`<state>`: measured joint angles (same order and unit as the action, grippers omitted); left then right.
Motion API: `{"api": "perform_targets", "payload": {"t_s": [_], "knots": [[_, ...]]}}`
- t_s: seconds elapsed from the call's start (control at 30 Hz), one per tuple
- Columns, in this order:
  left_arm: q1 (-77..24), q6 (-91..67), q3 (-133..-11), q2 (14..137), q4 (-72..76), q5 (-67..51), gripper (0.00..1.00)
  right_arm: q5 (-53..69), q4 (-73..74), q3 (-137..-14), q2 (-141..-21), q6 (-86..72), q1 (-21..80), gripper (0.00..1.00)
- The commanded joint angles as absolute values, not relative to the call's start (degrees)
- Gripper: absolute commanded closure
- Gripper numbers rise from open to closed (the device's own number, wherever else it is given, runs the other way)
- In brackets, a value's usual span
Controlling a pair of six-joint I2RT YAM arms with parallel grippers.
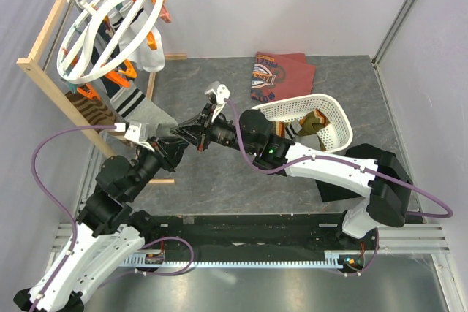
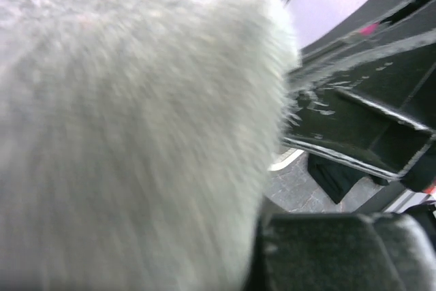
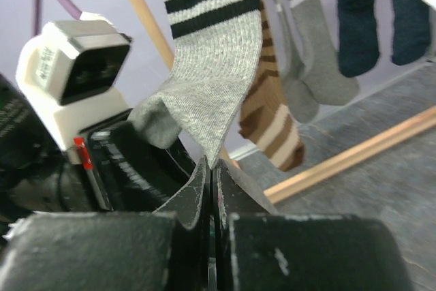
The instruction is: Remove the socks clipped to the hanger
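Overhead from behind, wrist cameras close, perhaps sharing grey sock (image 3: pixel 204 86)

A folded maroon shirt (image 1: pixel 281 74) lies near the grey table's (image 1: pixel 212 180) far edge. Just in front of it, rightward, sits a white mesh basket (image 1: pixel 292 105). A wooden rack (image 1: pixel 48 16) stands along the left edge.

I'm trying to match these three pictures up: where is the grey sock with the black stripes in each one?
Top external: the grey striped sock hangs at left, under the hanger.
Left wrist: it fills the left side, blurred.
Right wrist: top centre.
Shared landmark: the wooden rack, in the top and right wrist views only.
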<state>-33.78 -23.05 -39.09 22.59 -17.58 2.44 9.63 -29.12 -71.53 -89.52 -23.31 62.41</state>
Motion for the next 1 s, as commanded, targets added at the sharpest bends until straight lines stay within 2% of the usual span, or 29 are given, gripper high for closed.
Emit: {"api": "perform_targets", "payload": {"t_s": [0.0, 0.1, 0.2, 0.4, 0.7, 0.77, 0.97], "knots": [[-33.8, -24.7, -42.4, 22.8, -20.7, 3.8, 0.58, 5.7, -27.7, -74.4, -87.5, -18.2, 62.5, 1.00], [-33.8, -25.1, -46.0, 23.8, -24.0, 5.8, 0.43, 7.5, -26.0, -75.2, -87.3, -15.5, 61.4, 1.00], [-33.8, -25.2, -48.9, 24.3, -26.4, 8.5, 0.35, 9.0, -26.3, -73.8, -84.8, -14.4, 59.3, 1.00], [-33.8, -25.8, -56.6, 27.6, -28.6, 17.5, 0.36, 11.7, -26.2, -75.0, -84.5, -13.5, 56.5, 1.00], [-33.8, -19.2, -80.0, 41.3, -28.7, 28.1, 0.36, 17.1, -25.7, -80.1, -87.6, -13.8, 52.6, 1.00], [-33.9, -19.3, -81.6, 43.2, -29.4, 30.9, 0.32, 18.2, -23.4, -82.5, -88.5, -14.1, 51.3, 1.00], [-33.8, -22.1, -84.5, 46.7, -28.7, 30.1, 0.32, 24.5, -21.3, -85.0, -89.5, -15.1, 47.7, 1.00]]}}
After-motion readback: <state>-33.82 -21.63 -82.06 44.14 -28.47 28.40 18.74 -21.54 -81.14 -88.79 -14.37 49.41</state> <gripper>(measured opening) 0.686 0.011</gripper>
